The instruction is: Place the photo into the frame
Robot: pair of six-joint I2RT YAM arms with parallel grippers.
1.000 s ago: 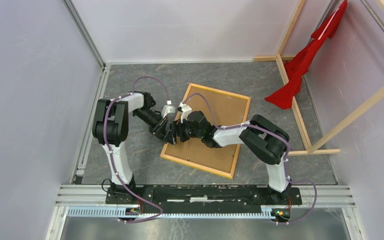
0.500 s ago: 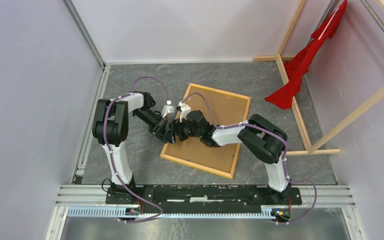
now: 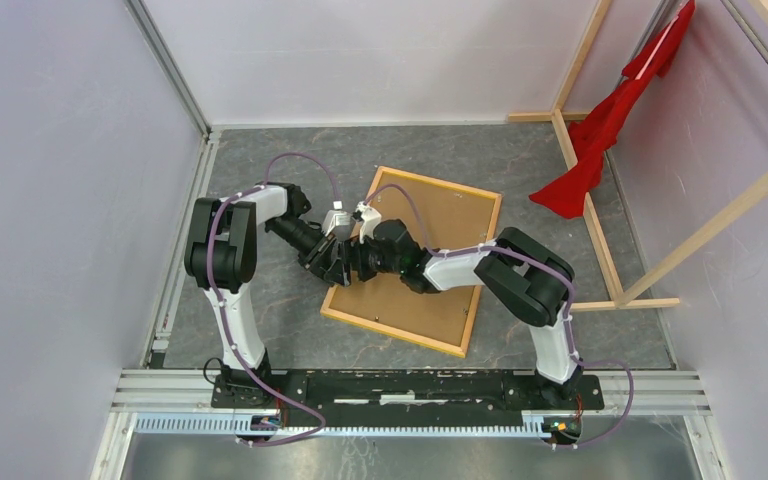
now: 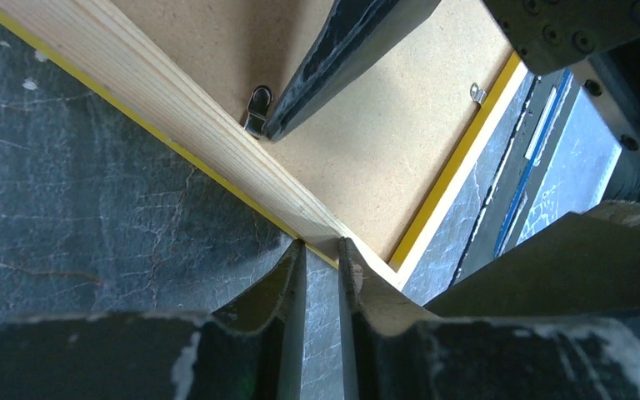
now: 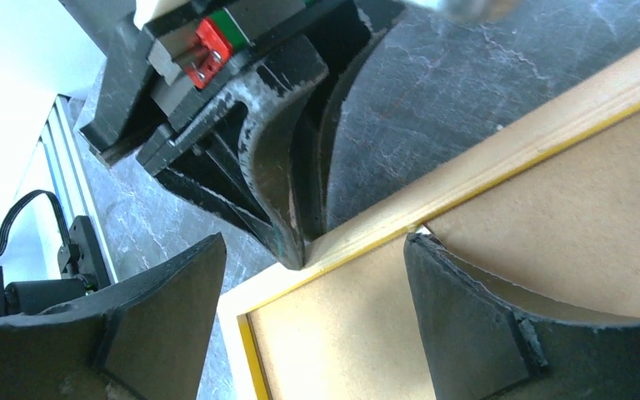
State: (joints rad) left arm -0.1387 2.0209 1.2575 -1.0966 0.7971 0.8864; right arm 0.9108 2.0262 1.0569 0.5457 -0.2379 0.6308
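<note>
Frame [image 3: 390,332] face-down, backing [image 3: 445,220] in, photo hidden; left jaws nearly shut, right jaws spread, clips [image 4: 257,108] probably left

Left gripper [image 4: 321,250] nearly closed, right gripper [image 5: 312,243] spread wide.

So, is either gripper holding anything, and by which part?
Yes, the frame, by its edge rail. The left gripper, nearly shut, pinches the frame rail; the open right gripper straddles that rail.

A red cloth [image 3: 570,192] is draped over bare wooden beams [image 3: 605,255] set on the grey table [image 3: 260,170], far right.
</note>
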